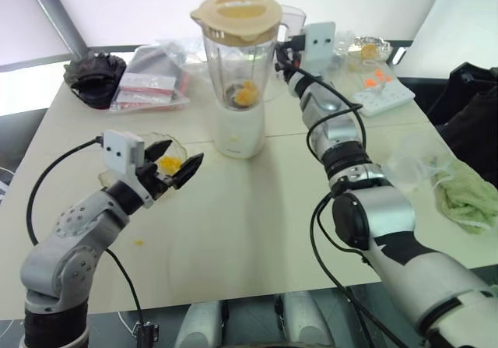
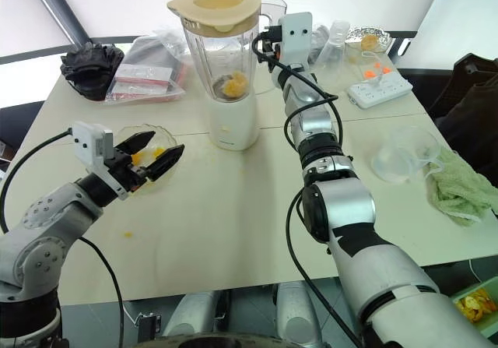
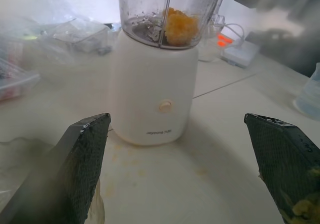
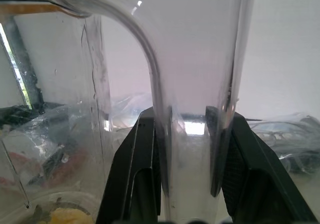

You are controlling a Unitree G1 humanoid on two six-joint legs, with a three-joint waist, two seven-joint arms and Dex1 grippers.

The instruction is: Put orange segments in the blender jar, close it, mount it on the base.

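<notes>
Bright daylight floods from the window wall behind the blender jar (image 1: 237, 52), washing it pale; soft shadows fall on the table (image 1: 257, 208); the wrist views look hazy and blurred.

Orange segments (image 1: 246, 93) in blender jar (image 1: 237, 52); jar on base (image 1: 240, 131).

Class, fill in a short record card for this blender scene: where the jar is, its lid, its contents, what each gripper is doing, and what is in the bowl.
Blender jar: seated on the base
Lid: on the jar
Jar contents: orange segments at the bottom
Right gripper: shut on the jar's handle
Left gripper: open, holding nothing, over the glass bowl
Bowl: some orange pieces inside
</notes>
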